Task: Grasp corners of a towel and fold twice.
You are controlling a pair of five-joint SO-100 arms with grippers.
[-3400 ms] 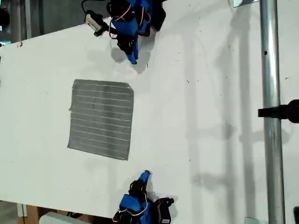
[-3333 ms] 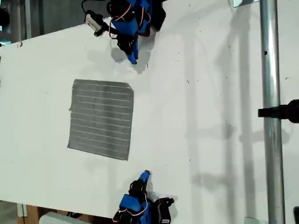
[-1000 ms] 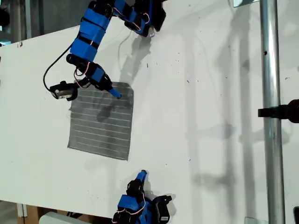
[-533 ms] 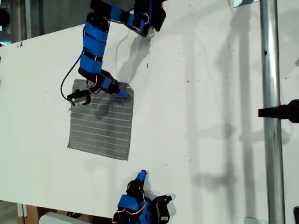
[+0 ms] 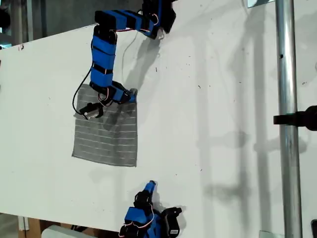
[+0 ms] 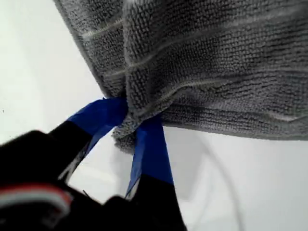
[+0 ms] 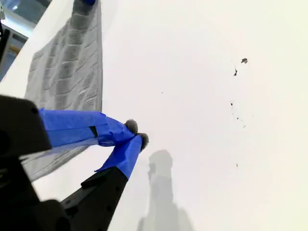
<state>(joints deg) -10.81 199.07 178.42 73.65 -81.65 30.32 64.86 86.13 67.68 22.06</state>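
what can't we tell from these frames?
- First wrist view: my first gripper pinches a towel corner; cloth bunches over the tips, so bite depth is hidden.
- Exterior view: that corner sits under the arm; lifted or flat, can't tell.
- Second wrist view: my second gripper is shut on nothing; the towel's near edge is behind its fingers.
- Exterior view: the second arm's base is cut off by the frame edge.

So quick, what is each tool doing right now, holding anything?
My first gripper: closed on a corner of the towel.
My second gripper: closed, holding nothing.
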